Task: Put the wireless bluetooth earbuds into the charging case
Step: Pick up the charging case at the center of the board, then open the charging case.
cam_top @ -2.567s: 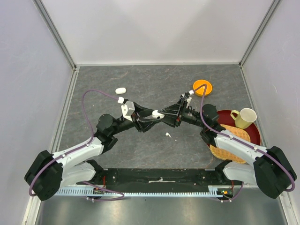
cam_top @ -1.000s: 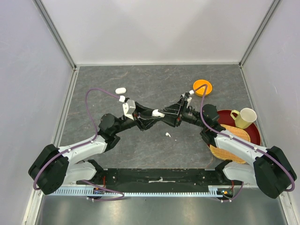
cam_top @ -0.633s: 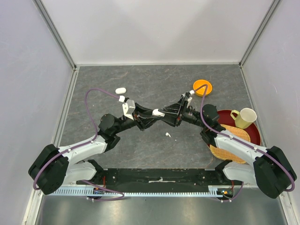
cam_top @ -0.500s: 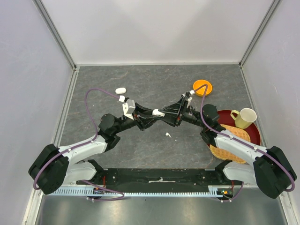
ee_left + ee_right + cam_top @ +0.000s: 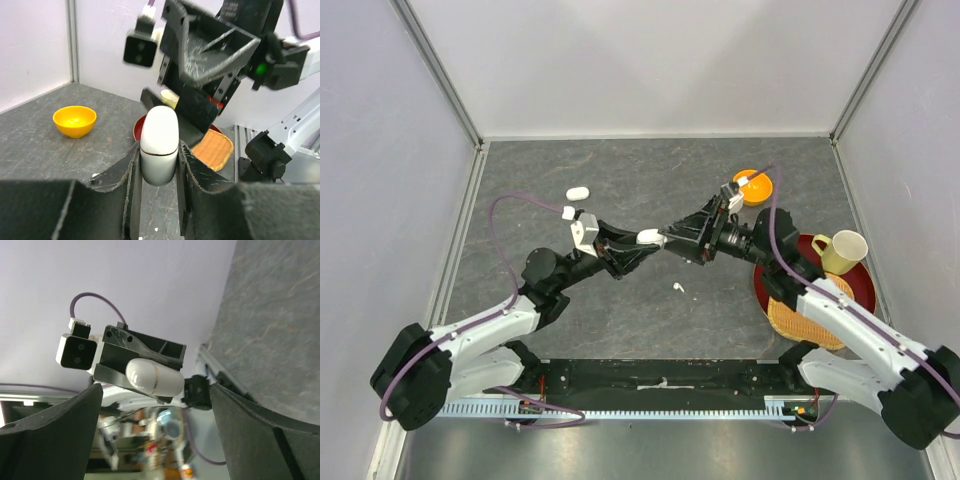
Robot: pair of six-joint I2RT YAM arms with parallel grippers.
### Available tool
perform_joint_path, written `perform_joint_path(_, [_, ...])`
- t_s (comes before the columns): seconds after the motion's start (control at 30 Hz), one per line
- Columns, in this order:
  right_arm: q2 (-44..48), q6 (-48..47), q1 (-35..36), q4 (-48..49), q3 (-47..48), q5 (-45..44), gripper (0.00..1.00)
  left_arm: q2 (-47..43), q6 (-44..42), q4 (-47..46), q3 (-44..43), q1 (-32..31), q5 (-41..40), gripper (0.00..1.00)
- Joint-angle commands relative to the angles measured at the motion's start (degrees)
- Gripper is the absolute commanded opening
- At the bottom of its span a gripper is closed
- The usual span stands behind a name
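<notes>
Over grey table (image 5: 650, 180), case (image 5: 159, 142) in left jaws

Orange bowl (image 5: 758, 187), yellow mug (image 5: 842, 252) seemingly on red plate (image 5: 866, 285).

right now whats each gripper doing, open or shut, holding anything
Left gripper: shut on the white charging case, held upright between its fingers.
Right gripper: open, holding nothing, its fingers spread wide and facing the case.
</notes>
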State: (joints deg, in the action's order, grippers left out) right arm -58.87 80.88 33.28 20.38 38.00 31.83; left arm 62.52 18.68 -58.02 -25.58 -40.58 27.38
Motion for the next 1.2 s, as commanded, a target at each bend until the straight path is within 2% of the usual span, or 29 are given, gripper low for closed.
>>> perform_joint_path(0.0, [5.1,-23.3,0.1,-24.7,10.5,-8.2,0.95,-5.6,1.8,1.2,2.3,0.0,-5.1,0.02])
perform_joint_path(0.07, [6.2,-31.1,0.1,-31.7,13.7,-11.3,0.95,-7.3,1.9,1.7,3.5,0.0,-6.1,0.02])
perform_joint_path(0.17, [7.0,-37.8,0.3,-36.8,17.0,-12.6,0.95,-9.3,0.1,3.2,4.0,0.1,-4.7,0.02])
perform_joint_path(0.4, [4.1,-44.7,2.1,-42.1,23.0,-9.8,0.96,-7.8,-0.6,2.1,3.0,0.0,0.1,0.02])
perform_joint_path(0.73, [2.7,-45.4,3.6,-43.6,23.3,-11.3,0.96,-3.3,2.6,-2.8,1.5,0.0,4.2,0.02])
perform_joint_path(1.17, [0.6,-45.6,5.4,-44.5,23.7,-11.5,0.96,-1.9,3.4,-3.8,0.0,-0.1,7.5,0.02])
